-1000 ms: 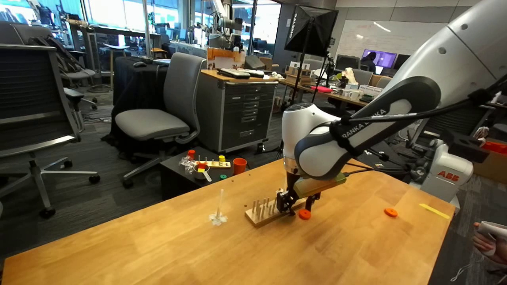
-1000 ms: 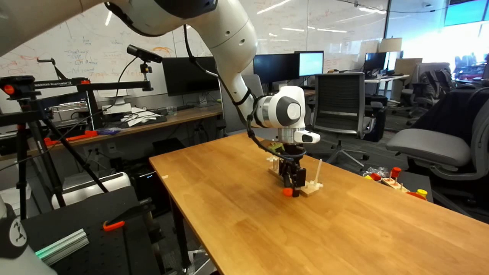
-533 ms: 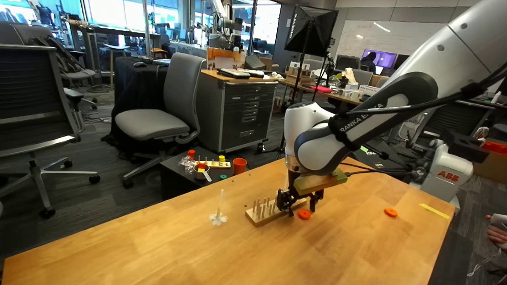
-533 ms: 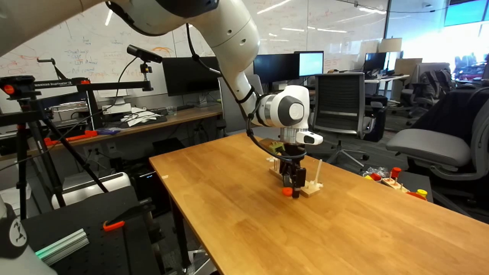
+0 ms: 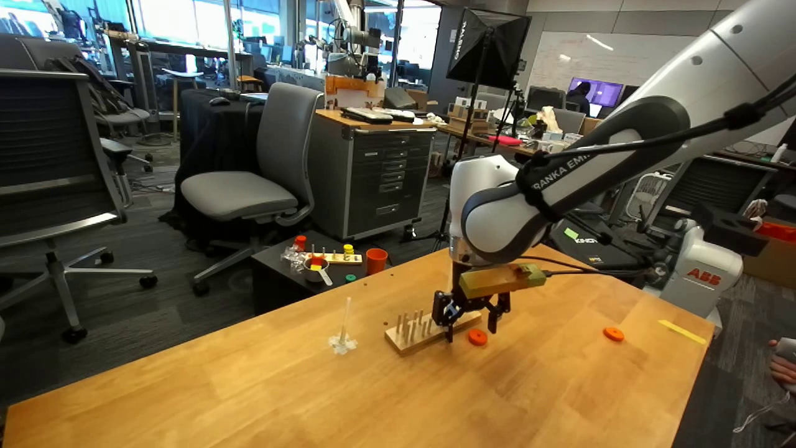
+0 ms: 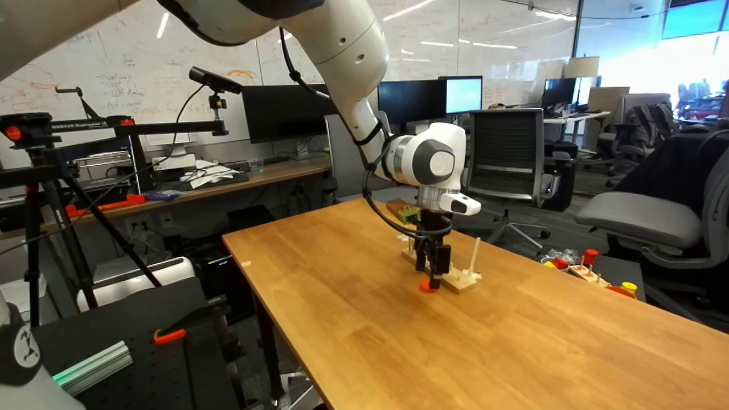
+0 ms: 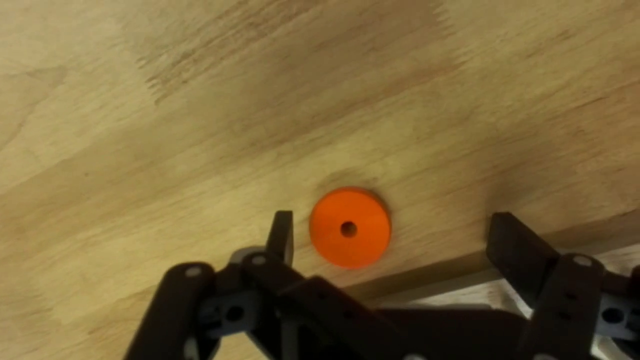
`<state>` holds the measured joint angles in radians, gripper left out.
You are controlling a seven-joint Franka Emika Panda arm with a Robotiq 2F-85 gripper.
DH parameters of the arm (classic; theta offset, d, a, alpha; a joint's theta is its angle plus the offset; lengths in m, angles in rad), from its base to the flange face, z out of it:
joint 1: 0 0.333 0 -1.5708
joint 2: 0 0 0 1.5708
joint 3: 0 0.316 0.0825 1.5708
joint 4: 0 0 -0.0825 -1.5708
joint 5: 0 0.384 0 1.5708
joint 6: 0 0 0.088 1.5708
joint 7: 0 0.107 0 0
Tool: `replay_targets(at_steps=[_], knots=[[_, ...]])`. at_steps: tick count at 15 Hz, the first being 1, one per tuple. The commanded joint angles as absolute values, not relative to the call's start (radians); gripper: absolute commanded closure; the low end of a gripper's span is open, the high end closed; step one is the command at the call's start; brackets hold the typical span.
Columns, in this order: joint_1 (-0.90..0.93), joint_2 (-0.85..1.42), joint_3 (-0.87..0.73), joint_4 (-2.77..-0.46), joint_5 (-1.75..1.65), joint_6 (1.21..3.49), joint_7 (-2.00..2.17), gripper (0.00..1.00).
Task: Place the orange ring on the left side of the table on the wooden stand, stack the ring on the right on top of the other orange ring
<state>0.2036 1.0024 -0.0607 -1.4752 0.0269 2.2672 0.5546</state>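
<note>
An orange ring [image 7: 362, 247] with a small centre hole lies flat on the table [image 5: 298, 398], close to the long side of the wooden stand [image 6: 460, 283]. My gripper [image 7: 392, 216] stands open above it, and in the wrist view the ring is between the fingers, nearer the left one, with a gap on both sides. Several thin pegs rise from the stand [image 5: 405, 347]; the gripper [image 5: 471, 335] covers part of its far end in an exterior view. A further orange ring [image 5: 614, 335] lies off to the right in that view, apart from everything.
A lone whitish upright stick [image 5: 346, 320] is taped down beyond the stand's end. Yellow tape [image 5: 682, 331] marks the tabletop near the right edge. A low black cart [image 5: 280, 274] with a red cup [image 5: 376, 261] stands beside the table. A person's hand [image 5: 782, 368] shows at the frame's edge.
My fingers have spread wider apart and the gripper has risen a little. The ring by the stand stays practically where it was, and so does the far ring.
</note>
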Motion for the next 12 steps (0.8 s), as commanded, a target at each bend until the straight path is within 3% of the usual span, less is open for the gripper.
replay_targets(at_steps=[1, 12], knots=[[0.187, 0.970, -0.049, -1.514, 0.055, 2.273, 0.524, 0.00], [0.167, 0.983, -0.051, -1.519, 0.063, 2.281, 0.502, 0.01]])
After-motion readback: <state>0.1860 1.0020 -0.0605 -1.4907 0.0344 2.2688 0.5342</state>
